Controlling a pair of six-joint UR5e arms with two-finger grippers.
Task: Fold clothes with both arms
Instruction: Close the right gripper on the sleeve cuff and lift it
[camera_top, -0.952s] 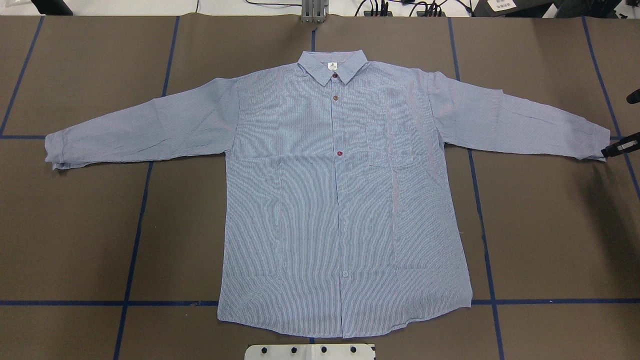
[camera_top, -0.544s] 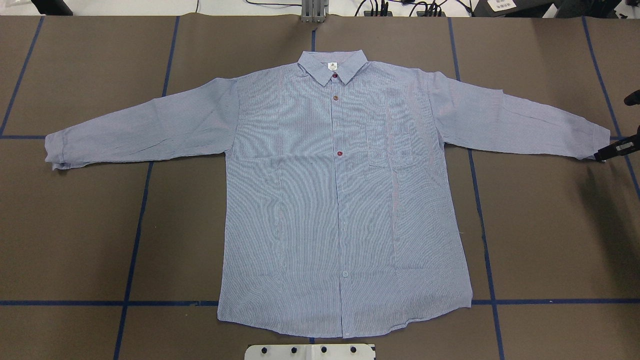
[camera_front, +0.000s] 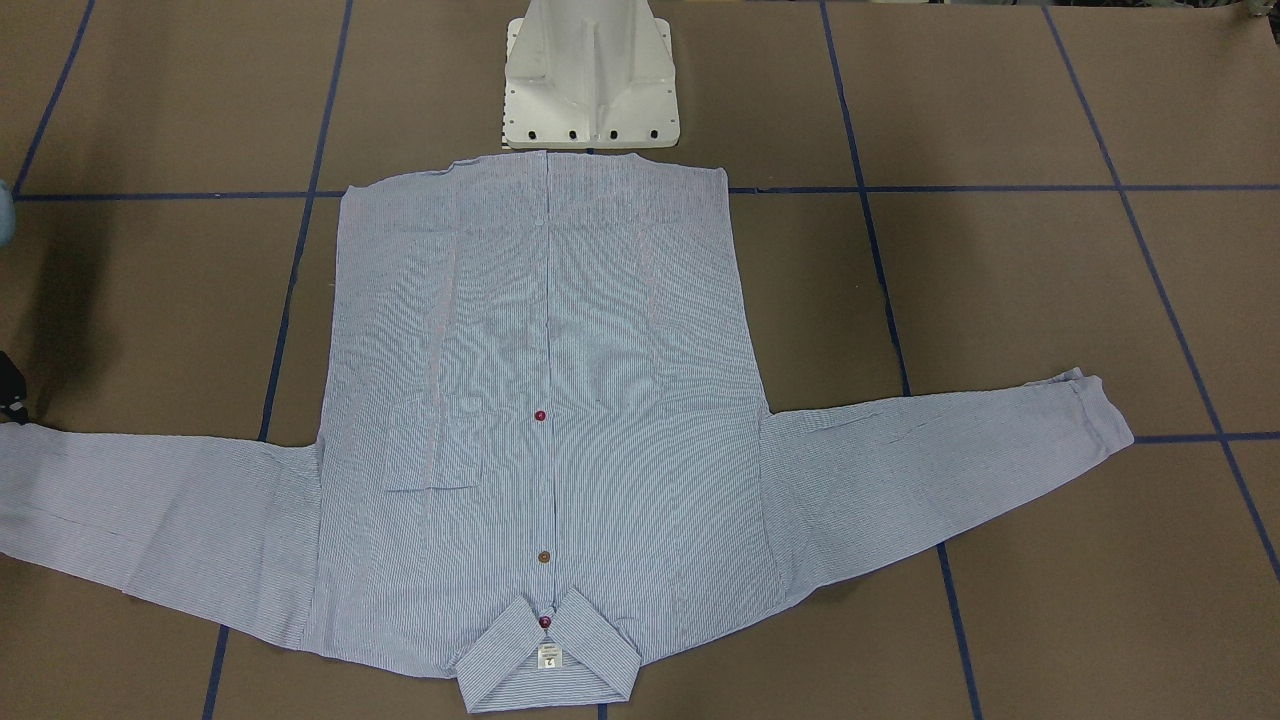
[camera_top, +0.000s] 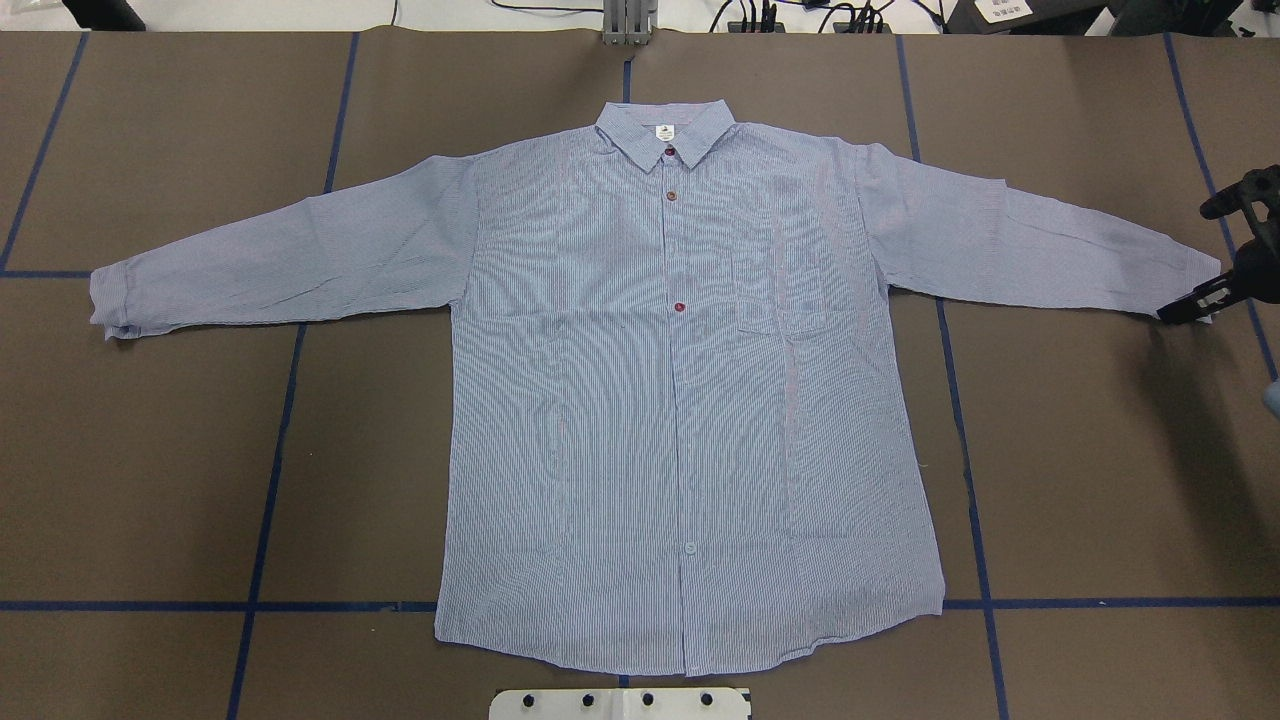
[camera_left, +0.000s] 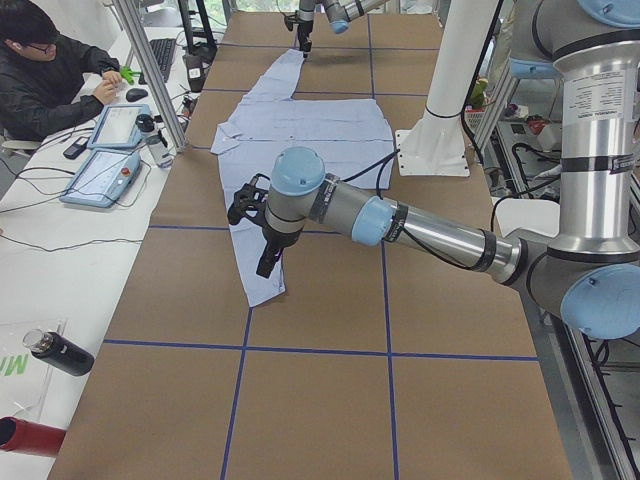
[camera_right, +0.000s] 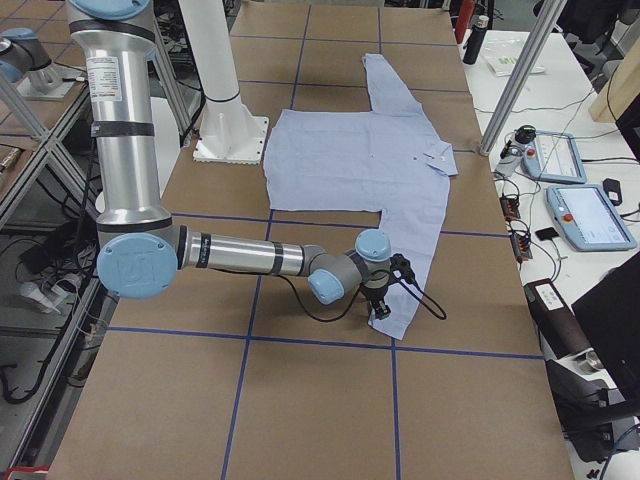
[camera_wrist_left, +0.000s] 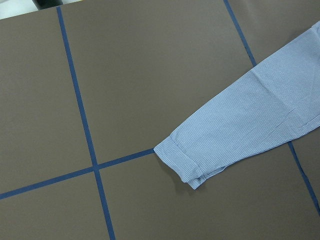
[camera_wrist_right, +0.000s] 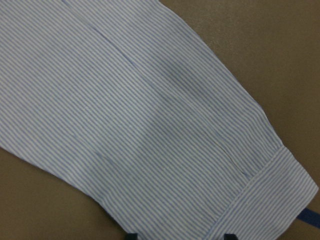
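Shirt (camera_top: 680, 400) lay flat and face up on the brown surface (camera_top: 150, 450), buttoned, with both sleeves stretched outwards. My right end effector (camera_top: 1175, 312) was at the cuff (camera_wrist_right: 270, 200) of the sleeve on my right, its fingertips (camera_wrist_right: 131, 236) spread apart. My left end effector (camera_left: 266, 262) hung above the other cuff (camera_wrist_left: 182, 160); whether it was spread I could not tell.

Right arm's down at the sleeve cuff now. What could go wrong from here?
The right gripper is open with its fingertips at the very edge of the right cuff; closing there may pinch only the hem and slip on the lift. The left gripper hangs well above the left cuff, so a right-side pull alone could drag the shirt askew.
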